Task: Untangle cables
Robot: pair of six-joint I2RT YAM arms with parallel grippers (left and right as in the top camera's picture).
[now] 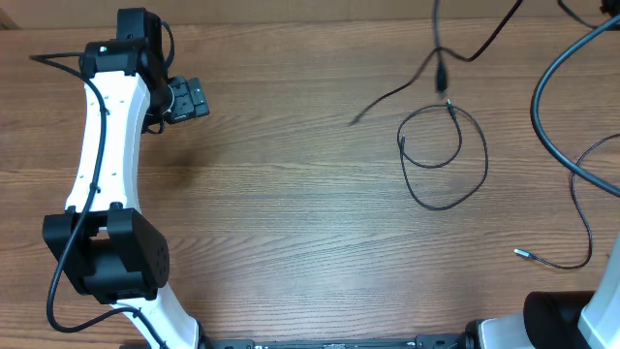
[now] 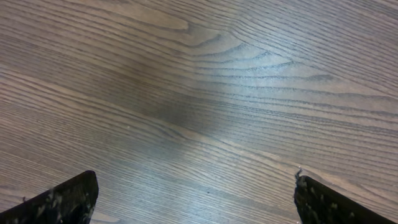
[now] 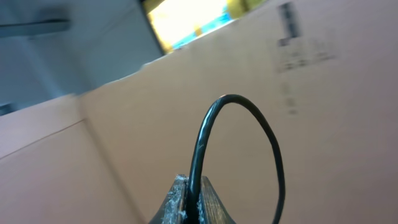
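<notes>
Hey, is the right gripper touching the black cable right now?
Touching. The right wrist view shows the right gripper closed on the black cable, which is pinched between its fingers and loops up from them.

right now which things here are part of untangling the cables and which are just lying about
For the job: coiled cable, plug-ended cable, silver-tipped cable, cable loop pinched in the right gripper.
Just lying about: cardboard box behind.

Overhead faces down; left wrist near table (image 2: 199, 93); right wrist tilted upward.
</notes>
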